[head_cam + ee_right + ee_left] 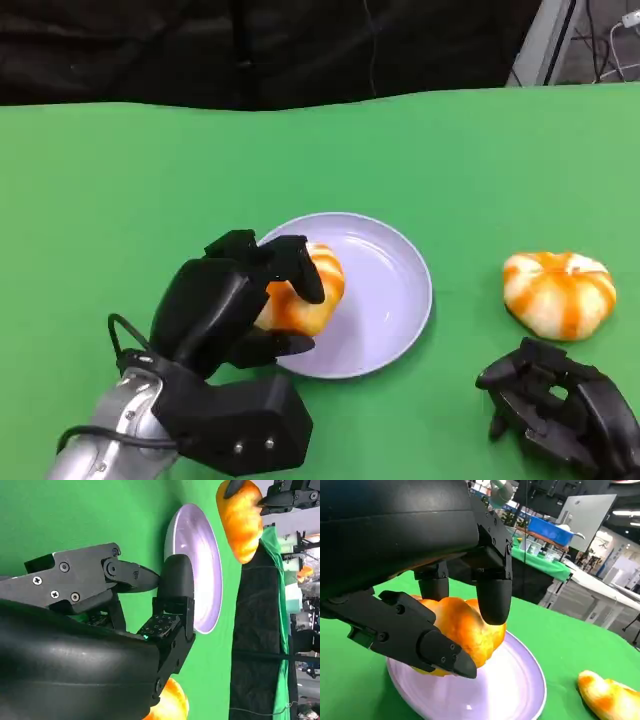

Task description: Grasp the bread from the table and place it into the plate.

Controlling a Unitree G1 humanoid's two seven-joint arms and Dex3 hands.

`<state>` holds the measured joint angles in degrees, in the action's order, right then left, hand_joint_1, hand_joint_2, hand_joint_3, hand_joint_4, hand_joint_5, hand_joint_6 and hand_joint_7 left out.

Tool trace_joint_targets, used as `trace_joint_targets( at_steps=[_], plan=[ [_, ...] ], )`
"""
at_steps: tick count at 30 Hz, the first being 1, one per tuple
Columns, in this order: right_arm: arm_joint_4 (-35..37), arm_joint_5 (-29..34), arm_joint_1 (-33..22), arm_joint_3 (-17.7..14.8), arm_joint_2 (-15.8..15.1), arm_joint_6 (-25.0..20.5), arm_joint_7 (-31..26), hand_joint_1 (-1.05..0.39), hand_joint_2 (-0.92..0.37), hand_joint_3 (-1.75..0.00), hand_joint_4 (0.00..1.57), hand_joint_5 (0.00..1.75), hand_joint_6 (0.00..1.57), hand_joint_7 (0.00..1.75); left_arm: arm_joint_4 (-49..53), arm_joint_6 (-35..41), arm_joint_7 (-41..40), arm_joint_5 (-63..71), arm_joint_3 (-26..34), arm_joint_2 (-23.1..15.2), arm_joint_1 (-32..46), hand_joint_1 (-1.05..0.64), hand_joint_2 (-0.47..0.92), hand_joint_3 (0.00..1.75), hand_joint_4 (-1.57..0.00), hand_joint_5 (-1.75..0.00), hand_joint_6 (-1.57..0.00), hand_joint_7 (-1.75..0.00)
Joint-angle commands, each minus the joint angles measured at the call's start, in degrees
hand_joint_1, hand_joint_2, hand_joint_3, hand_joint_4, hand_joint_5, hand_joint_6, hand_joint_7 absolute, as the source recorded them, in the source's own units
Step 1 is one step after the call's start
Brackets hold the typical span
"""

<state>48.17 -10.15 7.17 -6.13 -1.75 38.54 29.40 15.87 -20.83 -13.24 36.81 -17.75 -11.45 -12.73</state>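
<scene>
Looking at the green table point(120, 180) first: big flat cloth surface, dark backdrop behind it. Lavender plate point(400, 300) sits near the middle, shallow, rim intact, flat on the cloth.

Left hand point(235, 300) is over the plate's near-left edge, fingers wrapped around the bread point(310, 295), an orange-and-white striped roll. The left wrist view shows the thumb side under it and fingers point(492, 597) over the top, so the grip looks firm. Bread is above the plate's inner surface; can't tell if its underside is already touching or just clear of it.

Second bread roll point(558, 292) lies on the cloth to the plate's right, well apart from the rim. Right hand point(560, 400) is parked just beside it, on the near side, holding nothing. Its fingers point(175, 587) are drawn together, so I'd call it shut.

Step in hand, my read: placement phase, carry done, release not yet done.

Next move calls for: settle the roll onto the plate floor, spread the fingers, then lift clear without dragging the roll or tipping the rim. Roll sits off-centre toward the left rim, so a nudge inward before release would be safer.
</scene>
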Motion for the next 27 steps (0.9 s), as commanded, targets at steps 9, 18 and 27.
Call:
trace_joint_targets(
  at_steps=[9, 18, 27],
  plan=[
    [-0.59, -0.14, -0.67, -0.09, -0.62, -0.13, -0.31, -0.22, -0.92, -0.5, 0.66, 1.75, 0.76, 1.1, -0.85, 0.49, 0.23, 0.21, -0.16, -0.65, -0.7, -0.08, 0.84, 0.0, -0.5, -1.74, -0.49, -1.54],
    [0.0, -0.43, -0.44, -0.28, -0.63, 0.14, 0.14, -0.22, -0.92, -0.49, 0.66, 1.75, 0.76, 1.1, -0.73, -0.04, -0.26, 0.4, -0.28, -0.78, -0.78, -0.06, 0.84, 0.0, -0.51, -1.75, -0.49, -1.55],
    [-0.29, -0.31, -0.46, -0.14, -0.55, -0.24, -0.01, -0.21, -0.92, -0.5, 0.66, 1.75, 0.76, 1.1, 1.01, -0.28, 0.31, -0.24, -0.62, -0.47, -2.13, -0.07, 0.84, 0.0, -0.51, -1.75, -0.49, -1.54]
  ],
)
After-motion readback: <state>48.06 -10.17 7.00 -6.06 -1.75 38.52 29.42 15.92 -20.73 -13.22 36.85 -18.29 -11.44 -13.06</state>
